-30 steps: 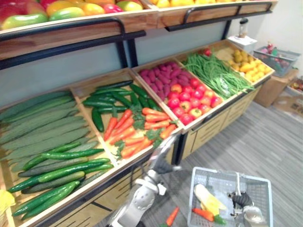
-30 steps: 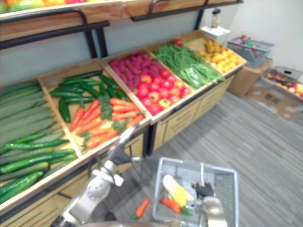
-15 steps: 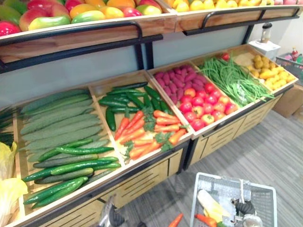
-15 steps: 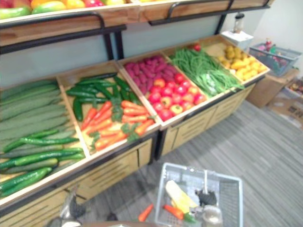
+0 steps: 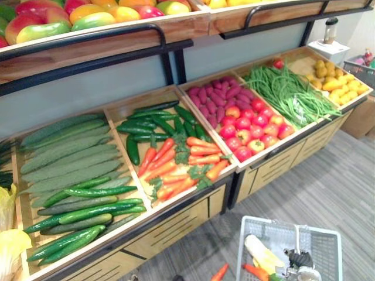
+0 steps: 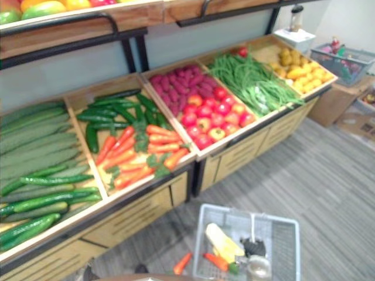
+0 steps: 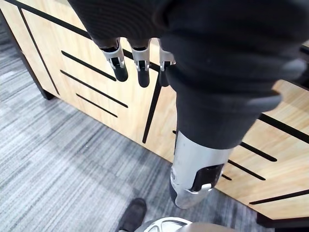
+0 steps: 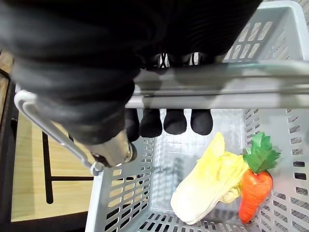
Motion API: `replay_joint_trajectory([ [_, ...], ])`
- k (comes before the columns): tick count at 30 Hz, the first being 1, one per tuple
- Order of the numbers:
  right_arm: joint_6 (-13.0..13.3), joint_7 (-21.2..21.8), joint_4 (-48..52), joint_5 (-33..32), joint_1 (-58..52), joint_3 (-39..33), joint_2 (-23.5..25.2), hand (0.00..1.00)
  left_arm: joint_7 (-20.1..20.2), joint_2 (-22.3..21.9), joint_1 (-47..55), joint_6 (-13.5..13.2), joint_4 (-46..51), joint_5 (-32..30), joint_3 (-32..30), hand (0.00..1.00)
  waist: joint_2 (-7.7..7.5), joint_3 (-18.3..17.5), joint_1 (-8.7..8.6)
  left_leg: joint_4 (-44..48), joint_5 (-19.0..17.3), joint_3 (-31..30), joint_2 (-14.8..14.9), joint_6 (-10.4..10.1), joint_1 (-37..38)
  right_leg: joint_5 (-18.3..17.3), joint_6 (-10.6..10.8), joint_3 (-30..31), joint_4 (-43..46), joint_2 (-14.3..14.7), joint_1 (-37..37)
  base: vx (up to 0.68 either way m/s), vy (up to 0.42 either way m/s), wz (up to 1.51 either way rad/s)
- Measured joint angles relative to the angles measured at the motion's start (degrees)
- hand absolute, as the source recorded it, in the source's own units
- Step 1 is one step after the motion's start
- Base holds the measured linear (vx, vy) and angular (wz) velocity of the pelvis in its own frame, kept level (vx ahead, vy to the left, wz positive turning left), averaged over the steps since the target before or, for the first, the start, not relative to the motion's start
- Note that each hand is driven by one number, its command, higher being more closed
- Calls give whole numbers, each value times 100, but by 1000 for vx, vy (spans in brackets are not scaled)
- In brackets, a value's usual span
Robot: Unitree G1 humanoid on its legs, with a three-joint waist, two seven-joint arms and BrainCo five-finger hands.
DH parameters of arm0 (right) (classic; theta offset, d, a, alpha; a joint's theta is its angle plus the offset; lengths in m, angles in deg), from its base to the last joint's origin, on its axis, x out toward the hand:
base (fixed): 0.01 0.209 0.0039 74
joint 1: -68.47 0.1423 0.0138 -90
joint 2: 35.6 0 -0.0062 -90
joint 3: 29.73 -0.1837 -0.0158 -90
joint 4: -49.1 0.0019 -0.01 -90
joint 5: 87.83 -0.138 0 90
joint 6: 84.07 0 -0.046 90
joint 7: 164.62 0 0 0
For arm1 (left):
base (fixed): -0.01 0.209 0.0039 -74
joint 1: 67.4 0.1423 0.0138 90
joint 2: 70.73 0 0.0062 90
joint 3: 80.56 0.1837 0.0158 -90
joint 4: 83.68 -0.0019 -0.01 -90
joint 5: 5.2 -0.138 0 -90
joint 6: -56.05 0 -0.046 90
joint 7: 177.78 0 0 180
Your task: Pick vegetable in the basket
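Wood makes up the stand (image 5: 176, 202), the biggest thing in view. Its sloped bins hold cucumbers (image 5: 70, 170), carrots (image 5: 176, 167), red fruit (image 5: 252, 132) and beans (image 5: 287, 96), with a shelf (image 5: 105, 44) of mangoes above. That slope is the main hazard: a careless pull at one carrot could likely roll its neighbours over the low lip.

Grey plank floor (image 5: 334, 181) runs along the aisle to a cardboard box (image 6: 337, 99) by the far wall.

Next in size is the basket (image 5: 331, 240), a grey plastic one hanging low at the right. The right hand (image 8: 175, 121) has its fingers curled round the handle (image 8: 231, 84). If the basket swings as the robot turns to the stand, it could knock the front panels or tip its load.

The left hand (image 7: 137, 67) hangs low before the stand's panelled front, fingers loose and holding nothing, well below the bins. It needs a long lift to reach them.

Inside the basket lie a cabbage (image 8: 207, 181) and, touching it, one carrot (image 8: 254, 191).

Smallest is a stray carrot (image 5: 218, 272) on the floor just beside the basket, which could be trodden on.
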Motion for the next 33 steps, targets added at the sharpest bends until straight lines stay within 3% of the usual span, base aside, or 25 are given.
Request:
replay_joint_trajectory([
  [4, 8, -224, 401, -59, -116, -261, 84, 100, -11, 17, -124, 148, 13, -16, 60, 0, -3, 152, -28, -12, -62, 238, -83, 92, 21, -22, -86, 366, 951, -254, -598, -7, 71, -25],
  [6, 8, -236, 799, -49, -223, -242, 222, 100, 117, 44, -223, 165, 45, -255, 156, 0, 75, 272, -34, -1, -132, 553, 95, 113, -43, 599, -139, 301, 970, -108, -906, -59, 70, -65],
  [8, 13, -243, 985, -31, -243, -146, 298, 100, 237, 42, -236, 164, 156, -434, 154, 0, 101, 283, -40, 3, -171, 843, 237, 166, -109, 1060, -333, -170, 876, 3, -1128, -73, 44, -97],
  [9, 9, -244, 1061, -17, -218, -1, 343, 100, 322, 16, -196, 157, 244, -487, 127, 0, 133, 259, 3, -1, -225, 1251, 469, 296, -123, 1406, -429, -579, 572, 165, -1138, -124, 25, -153],
  [10, 9, -232, 1093, -19, -109, 176, 368, 100, 411, 64, -182, 159, 271, -490, -9, 0, 39, 389, 16, 3, -282, 1691, 492, 382, 29, 883, -571, -1098, 1715, -88, -1334, -107, 18, -162],
  [12, 0, -205, 1076, 1, 26, 301, 362, 100, 556, 124, -187, 253, 334, -479, -174, 0, -192, 391, 0, 5, -352, 2254, 490, 413, 295, 562, -600, -1578, 3352, -393, -1310, -63, -6, -154],
  [15, -11, -185, 933, 22, 215, 328, 342, 100, 737, 122, -293, 335, 342, -465, -379, 0, -339, 334, -8, 170, -411, 2937, 535, 408, 395, 738, -426, -1722, 3467, -523, -891, -76, -62, -126],
  [16, -28, -177, 870, 22, 258, 362, 340, 100, 788, 122, -331, 367, 339, -465, -473, 0, -398, 342, 9, 444, -535, 3092, 623, 398, 379, 751, -418, -1746, 3308, -583, -774, -91, -161, -133],
  [17, -105, -119, 792, 25, 367, 379, 327, 100, 896, 85, -390, 406, 297, -455, -612, 0, -443, 352, 64, 1078, -762, 3415, 903, 410, 386, 659, -449, -1861, 3033, -505, -686, -41, -238, -117],
  [18, -169, -75, 790, 28, 392, 398, 295, 100, 911, 40, -404, 398, 284, -456, -695, 0, -339, 354, 106, 1576, -915, 3651, 1149, 471, 339, 658, -451, -1924, 2830, -408, -600, -20, -292, -117],
  [19, -232, -64, 762, 45, 345, 432, 179, 100, 965, -30, -472, 393, 208, -458, -725, 0, -288, 343, 95, 1674, -1057, 3746, 1124, 355, 228, 588, -511, -1898, 2523, -337, -552, -16, -207, -68],
  [21, -282, -54, 552, 60, 386, 484, -166, 100, 1019, -286, -571, 377, 99, -465, -677, 0, 4, 247, 125, 1118, -813, 4064, 901, 461, 253, 410, -322, -1883, 2163, -238, -580, -77, -99, -69],
  [24, -359, 9, 428, 63, 527, 865, -118, 100, 1008, -252, -630, 396, -62, -414, -846, 0, 3, 203, 155, 1493, -894, 4688, 1048, 497, 253, 247, -166, -1880, 1357, -21, -553, 30, -169, -99],
  [26, -359, 48, 429, 66, 499, 1058, -42, 100, 1008, -238, -677, 403, -114, -418, -916, 0, -36, 207, 135, 2203, -1111, 5046, 1485, 579, 417, 248, -170, -1834, 793, 251, -373, 93, -246, -93],
  [28, -366, 45, 432, 66, 375, 1089, -65, 100, 1014, -226, -671, 400, -177, -418, -868, 0, 4, 189, 124, 2548, -1192, 5132, 1745, 691, 568, 247, -171, -1774, 823, 361, -265, 83, -248, -45],
  [29, -352, 30, 509, 65, 159, 1089, -189, 100, 1023, -241, -740, 408, -256, -418, -720, 0, 205, 227, 60, 2739, -1203, 5164, 2084, 732, 897, -40, -331, -1734, 1729, 286, -498, -24, -300, -44],
  [30, -275, 43, 600, 66, 110, 1130, -165, 100, 1029, -191, -810, 420, -374, -419, -742, 0, 217, 198, -41, 3176, -1221, 5116, 2583, 702, 941, -105, -258, -1632, 542, 758, -515, -130, -259, -45],
  [31, -238, 40, 750, 66, 25, 1200, -108, 100, 1029, -113, -799, 429, -429, -420, -746, 0, 131, 195, -9, 3523, -1226, 5126, 2753, 694, 955, 344, -382, -1593, -508, 990, -402, -202, -325, -29],
  [32, -140, 41, 1043, 73, -89, 1278, -55, 100, 1069, 23, -924, 418, -472, -435, -880, 0, 81, 314, -46, 4298, -1390, 5056, 3267, 424, 984, 1189, -654, -1639, -1035, 1190, -254, -134, -255, -16],
  [33, -130, 15, 1064, 70, -77, 1186, -128, 100, 1125, -37, -1014, 396, -547, -432, -843, 0, 202, 321, -79, 4377, -1415, 4755, 3354, -11, 854, 1132, -760, -1491, -916, 1245, -250, -58, -173, -18],
])
